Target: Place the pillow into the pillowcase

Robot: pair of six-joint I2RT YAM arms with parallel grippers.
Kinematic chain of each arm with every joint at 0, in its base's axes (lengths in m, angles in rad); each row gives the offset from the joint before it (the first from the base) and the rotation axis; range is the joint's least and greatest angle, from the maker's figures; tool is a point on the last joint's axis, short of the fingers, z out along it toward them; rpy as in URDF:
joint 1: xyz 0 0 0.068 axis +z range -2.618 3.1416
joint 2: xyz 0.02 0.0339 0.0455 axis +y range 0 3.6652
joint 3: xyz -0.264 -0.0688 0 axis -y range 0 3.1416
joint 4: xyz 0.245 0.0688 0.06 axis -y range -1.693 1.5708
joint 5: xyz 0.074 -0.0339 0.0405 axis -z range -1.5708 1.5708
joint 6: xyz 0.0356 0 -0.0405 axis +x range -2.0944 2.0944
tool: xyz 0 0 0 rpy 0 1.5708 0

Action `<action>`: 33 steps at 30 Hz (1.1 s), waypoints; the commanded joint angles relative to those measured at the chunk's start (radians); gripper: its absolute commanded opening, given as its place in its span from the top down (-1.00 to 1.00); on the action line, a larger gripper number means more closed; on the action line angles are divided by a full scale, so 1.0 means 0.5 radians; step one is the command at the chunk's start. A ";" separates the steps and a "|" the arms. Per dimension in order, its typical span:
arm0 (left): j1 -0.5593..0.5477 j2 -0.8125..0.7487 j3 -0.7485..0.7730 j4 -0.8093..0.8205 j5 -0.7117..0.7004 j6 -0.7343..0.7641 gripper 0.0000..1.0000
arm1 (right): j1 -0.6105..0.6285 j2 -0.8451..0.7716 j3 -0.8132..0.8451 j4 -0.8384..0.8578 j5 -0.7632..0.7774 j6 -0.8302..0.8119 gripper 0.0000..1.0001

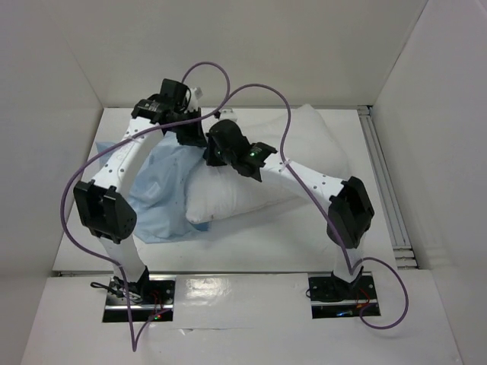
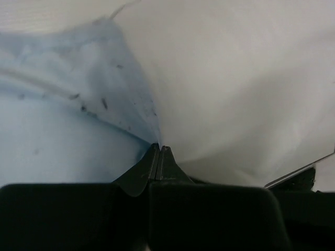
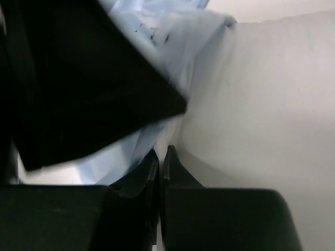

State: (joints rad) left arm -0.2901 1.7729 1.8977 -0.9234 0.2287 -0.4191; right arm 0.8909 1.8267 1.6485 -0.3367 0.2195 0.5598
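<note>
The white pillow [image 1: 304, 152] lies across the middle and right of the table, its near left part over the light-blue pillowcase [image 1: 163, 190], which spreads to the left. My left gripper [image 1: 192, 135] and right gripper [image 1: 215, 154] meet at the pillowcase's edge beside the pillow. In the left wrist view the left gripper [image 2: 158, 148] is shut on the fabric where the speckled pillowcase [image 2: 63, 136] meets the pillow [image 2: 235, 89]. In the right wrist view the right gripper [image 3: 162, 152] is shut on the pillow's edge beside the pillowcase.
White walls enclose the table [image 1: 251, 243] on the left, back and right. An aluminium rail [image 1: 384, 182] runs along the right side. Purple cables [image 1: 259, 91] loop above both arms. The left arm's black gripper body [image 3: 78, 78] fills the upper left of the right wrist view.
</note>
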 commanded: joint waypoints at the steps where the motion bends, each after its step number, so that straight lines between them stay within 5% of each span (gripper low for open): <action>1: 0.007 0.074 -0.065 0.095 -0.028 0.062 1.00 | -0.174 0.077 0.014 0.268 0.043 0.012 1.00; 3: 0.007 0.145 -0.001 0.132 -0.076 0.044 0.89 | -0.220 0.077 -0.075 0.439 -0.043 0.055 1.00; 4: 0.007 0.187 0.036 0.132 -0.077 0.044 0.41 | -0.220 0.105 -0.100 0.467 -0.080 0.055 1.00; 8: 0.007 0.311 0.278 0.046 -0.040 0.062 -0.69 | -0.242 0.190 -0.076 0.468 -0.129 0.080 1.00; 11: 0.007 0.231 0.362 0.027 -0.165 0.040 -0.89 | -0.242 0.234 -0.054 0.486 -0.147 0.080 1.00; 15: 0.062 -0.075 0.123 0.027 -0.420 -0.100 -0.66 | -0.260 0.255 -0.008 0.468 -0.184 0.062 1.00; 16: 0.062 -0.249 -0.084 0.052 -0.457 -0.131 -0.44 | -0.278 0.255 -0.008 0.468 -0.203 0.062 1.00; 20: 0.080 -0.734 -0.778 0.260 -0.402 -0.257 -0.14 | -0.279 0.255 -0.033 0.468 -0.224 0.062 1.00; 22: 0.080 -0.922 -1.154 0.373 -0.402 -0.394 -0.17 | -0.297 0.231 -0.033 0.468 -0.246 0.062 1.00; 26: 0.102 -1.348 -1.623 0.613 -0.225 -0.508 -0.59 | -0.297 0.231 -0.054 0.468 -0.264 0.040 1.00; 33: 0.102 -1.359 -1.918 0.816 -0.092 -0.573 -0.57 | -0.297 0.270 -0.011 0.443 -0.283 0.040 1.00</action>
State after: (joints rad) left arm -0.2443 1.0893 0.9573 -0.6418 0.1318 -0.6685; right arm 0.7517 1.9404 1.6043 -0.1646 0.0860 0.5816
